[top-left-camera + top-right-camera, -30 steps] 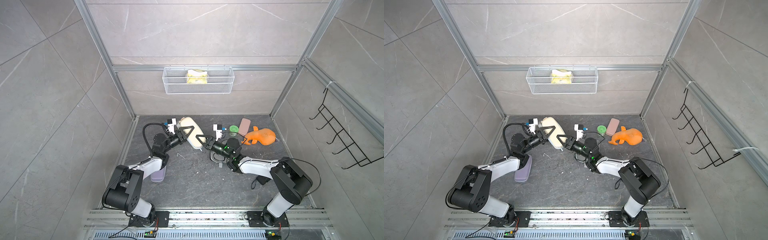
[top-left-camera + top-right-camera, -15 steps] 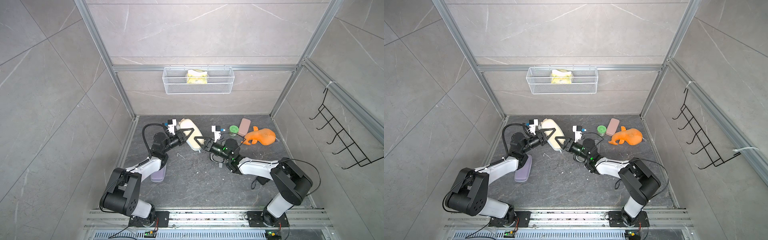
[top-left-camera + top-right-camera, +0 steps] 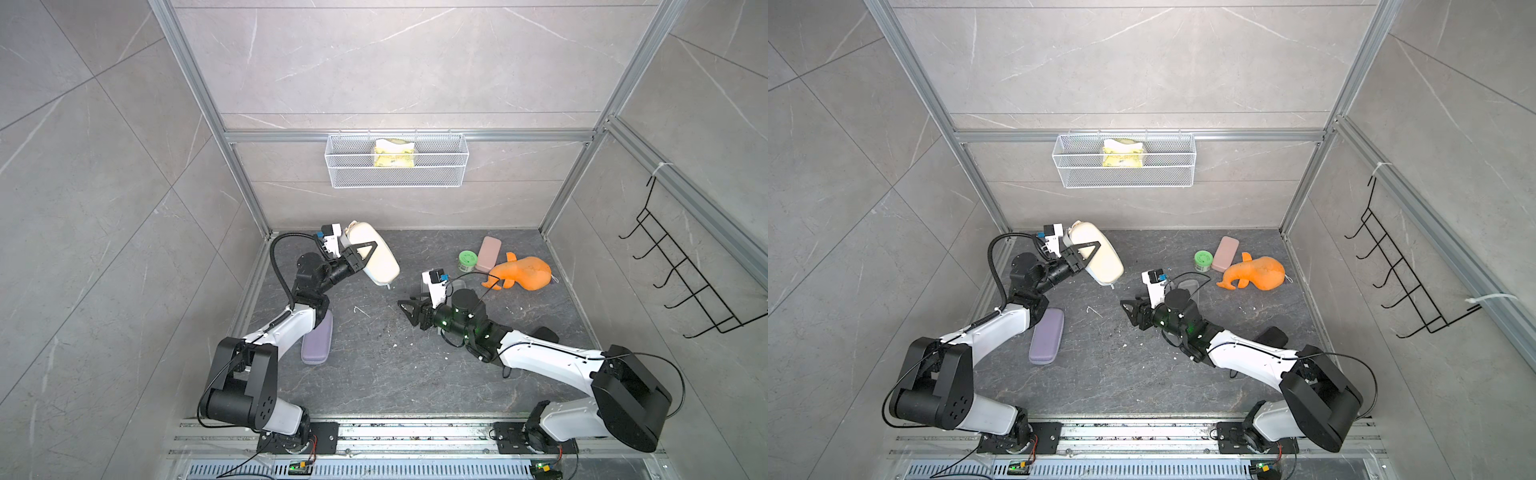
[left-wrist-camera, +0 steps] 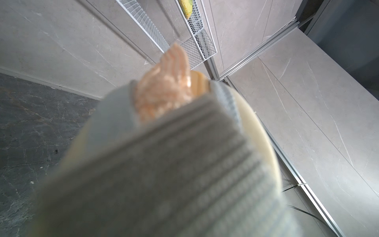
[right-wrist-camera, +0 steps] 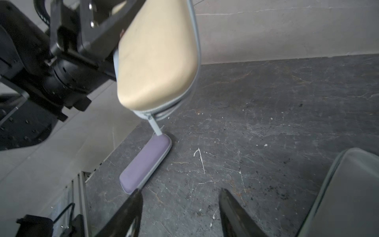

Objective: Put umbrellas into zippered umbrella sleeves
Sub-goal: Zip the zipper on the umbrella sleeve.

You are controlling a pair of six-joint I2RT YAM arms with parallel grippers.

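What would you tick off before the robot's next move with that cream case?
1. Left gripper holds the cream case: ok, clamped, off the floor.
2. Right gripper free: ok, open and empty.
3. Umbrella fully inside: not ok, fabric pokes from the open end.
4. Zipper pull reachable: ok, it dangles from the lower end.
5. Lilac case out of the way: ok, lying on the floor.

right pincer (image 3: 406, 311) drawn back from cream sleeve (image 3: 382, 266), now well apart
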